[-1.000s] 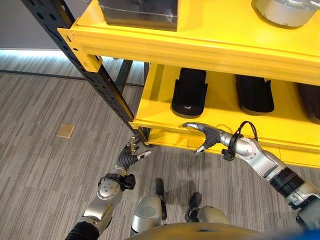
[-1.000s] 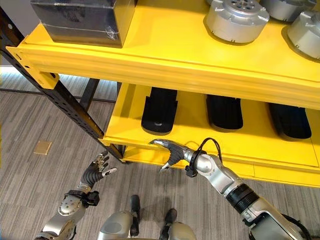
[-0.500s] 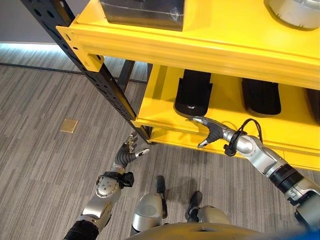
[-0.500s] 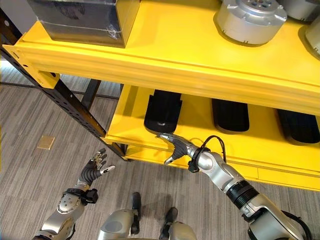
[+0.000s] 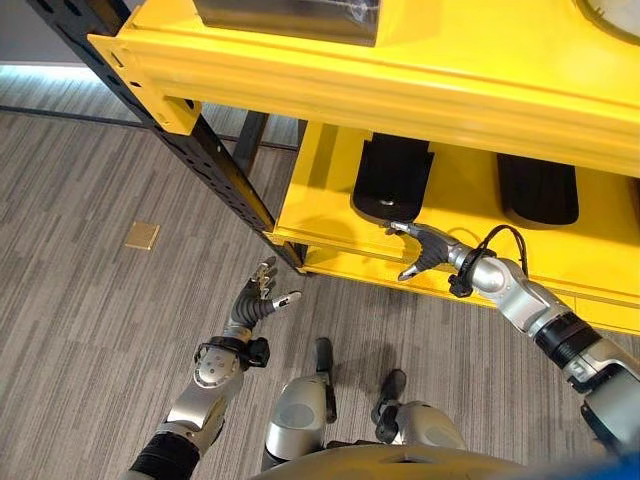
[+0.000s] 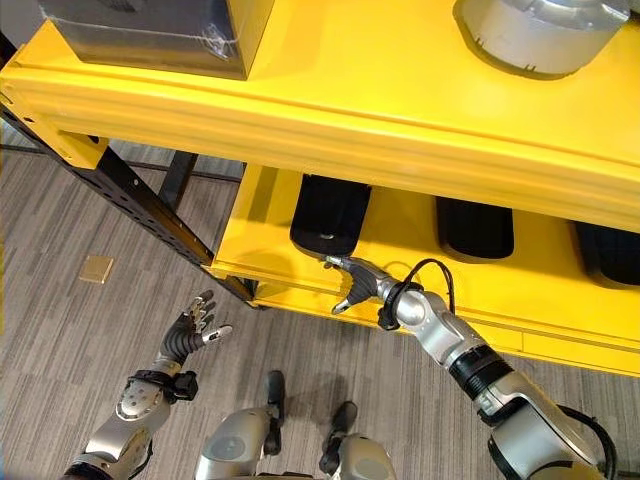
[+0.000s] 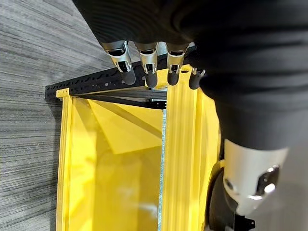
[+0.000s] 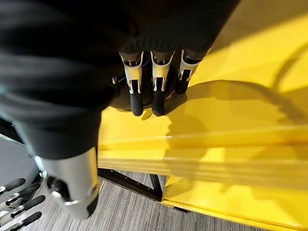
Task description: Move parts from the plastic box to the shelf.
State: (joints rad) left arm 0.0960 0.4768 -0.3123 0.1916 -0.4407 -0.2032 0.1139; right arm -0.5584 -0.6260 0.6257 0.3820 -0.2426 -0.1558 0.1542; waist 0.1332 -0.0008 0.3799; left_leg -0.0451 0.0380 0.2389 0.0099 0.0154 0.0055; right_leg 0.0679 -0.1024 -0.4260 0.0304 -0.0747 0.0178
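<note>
A black oblong part (image 5: 392,177) lies on the yellow shelf's lower board (image 5: 320,215). My right hand (image 5: 424,248) is open at the board's front edge. Its straight fingers (image 8: 144,91) reach over the yellow lip, with their tips close to the part's near end, and they hold nothing. My left hand (image 5: 255,300) is open and empty over the floor, just in front of the shelf's black upright (image 5: 215,170). Its fingers (image 7: 149,67) are spread. A second black part (image 5: 537,190) lies further right on the same board.
The upper yellow board (image 5: 400,90) juts out above the right hand. On it stand a dark box (image 6: 150,35) and a silver round part (image 6: 540,35). A small brass plate (image 5: 141,236) is set in the grey striped floor at the left.
The camera has shifted. My right hand has moved a little further in over the lower board's edge, nearer the black part's end. The left hand has stayed open and at about the same height.
</note>
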